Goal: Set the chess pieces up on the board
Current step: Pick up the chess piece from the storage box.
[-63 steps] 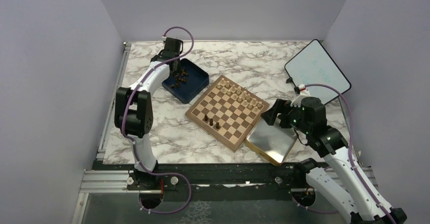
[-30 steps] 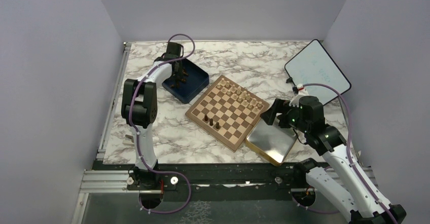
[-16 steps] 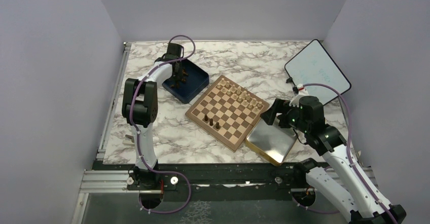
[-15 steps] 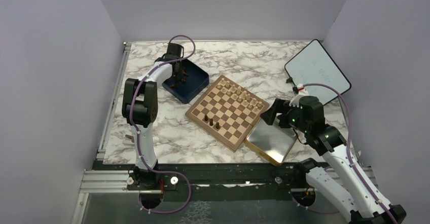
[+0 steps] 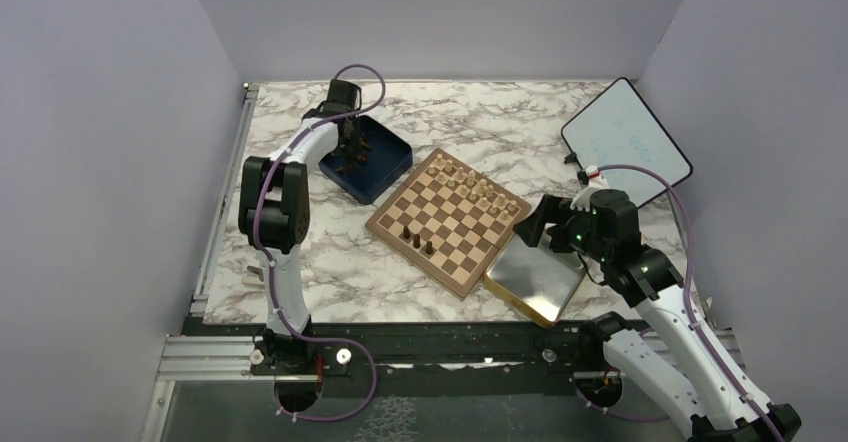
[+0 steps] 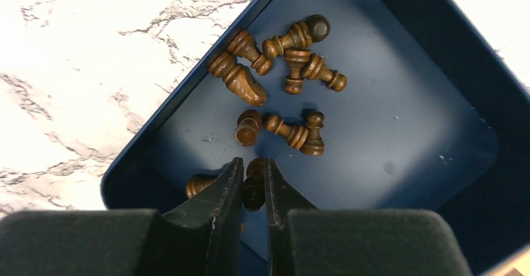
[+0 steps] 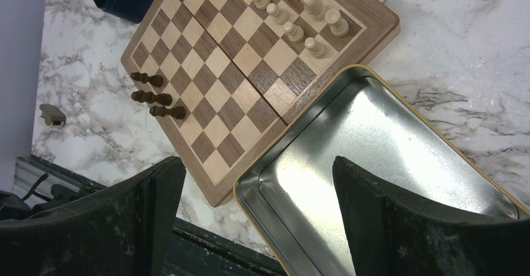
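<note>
**Left arm, pick of a chessman.** The left end effector (image 6: 252,162), lowered into the blue box (image 6: 400,120) over the last two seconds, has been narrowed and is now pinched on one dark chess piece (image 6: 253,192). The pick is judged made, with the lift to the board (image 5: 460,232) still to come. Loose dark pieces (image 6: 294,132) lie just ahead of the fingertips, and another (image 6: 200,185) lies just beside the left finger and could be dragged along. The board lies well to the right, with pale chessmen (image 5: 475,184) along its far edge. The right end effector (image 7: 254,163) is held spread above the metal tray (image 7: 375,138).

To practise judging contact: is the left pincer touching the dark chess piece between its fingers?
Touching. Left wrist view: the left pincer presses both sides of the dark chess piece; no gap shows.
</note>
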You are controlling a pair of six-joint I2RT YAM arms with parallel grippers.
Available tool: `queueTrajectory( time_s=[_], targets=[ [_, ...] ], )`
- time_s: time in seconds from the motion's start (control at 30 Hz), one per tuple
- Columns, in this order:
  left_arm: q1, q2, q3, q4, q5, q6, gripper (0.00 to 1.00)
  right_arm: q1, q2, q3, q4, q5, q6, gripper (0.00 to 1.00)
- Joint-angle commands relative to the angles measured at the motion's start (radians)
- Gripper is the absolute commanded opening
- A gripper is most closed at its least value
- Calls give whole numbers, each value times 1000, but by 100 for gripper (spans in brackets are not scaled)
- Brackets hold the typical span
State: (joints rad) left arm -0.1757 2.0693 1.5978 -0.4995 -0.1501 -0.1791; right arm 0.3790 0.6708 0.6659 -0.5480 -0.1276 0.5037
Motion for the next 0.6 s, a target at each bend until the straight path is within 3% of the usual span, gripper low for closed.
queueTrajectory(
  time_s=[0.0,0.33,0.57],
  targets=[
    [7,-102,65,-45,36,-5,16,7,-11,-8,9,6,-10,94],
    [-23,-188,84,-125,99,8,15,6,-14,-2,6,10,-5,93],
    [-119,-287,59,-172,101,28,15,7,-21,6,-6,8,-2,93]
  ],
)
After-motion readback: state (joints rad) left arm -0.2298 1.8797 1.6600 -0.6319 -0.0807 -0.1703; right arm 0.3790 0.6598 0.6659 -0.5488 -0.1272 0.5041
